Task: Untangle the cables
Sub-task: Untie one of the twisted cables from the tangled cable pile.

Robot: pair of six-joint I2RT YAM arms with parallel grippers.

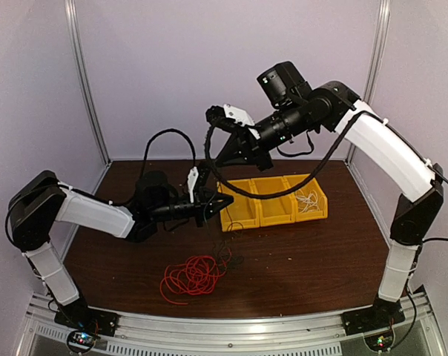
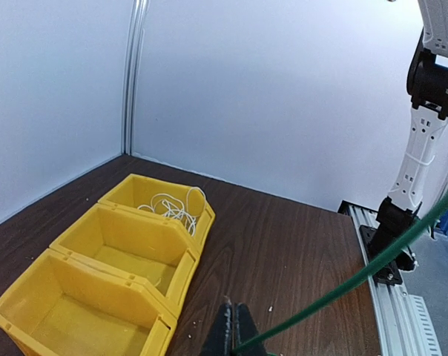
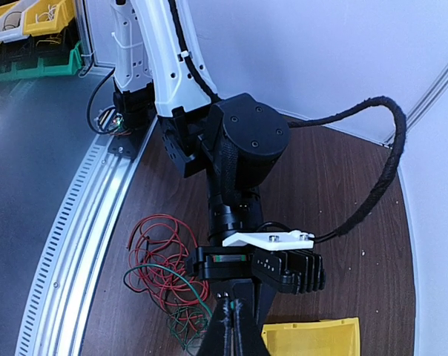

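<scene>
A red cable [image 1: 194,274] lies in a loose heap of loops on the brown table, near the front. A dark green cable [image 3: 158,266] rises out of that heap. My right gripper [image 3: 231,305] is shut on it, high above the table [image 1: 222,162]. Just below, my left gripper [image 2: 235,326] is shut on the same green cable [image 2: 372,271], which runs taut up and to the right from its jaws. In the top view the left gripper [image 1: 213,202] hovers beside the yellow bins. A white cable [image 1: 307,199] lies coiled in the rightmost bin [image 2: 170,206].
Three joined yellow bins [image 1: 242,219] stand at the middle back of the table; the two left ones hold no cable. The right arm's thick black sheathed hose [image 1: 283,194] hangs over them. Walls close in the back and sides. An aluminium rail [image 1: 231,330] runs along the front edge.
</scene>
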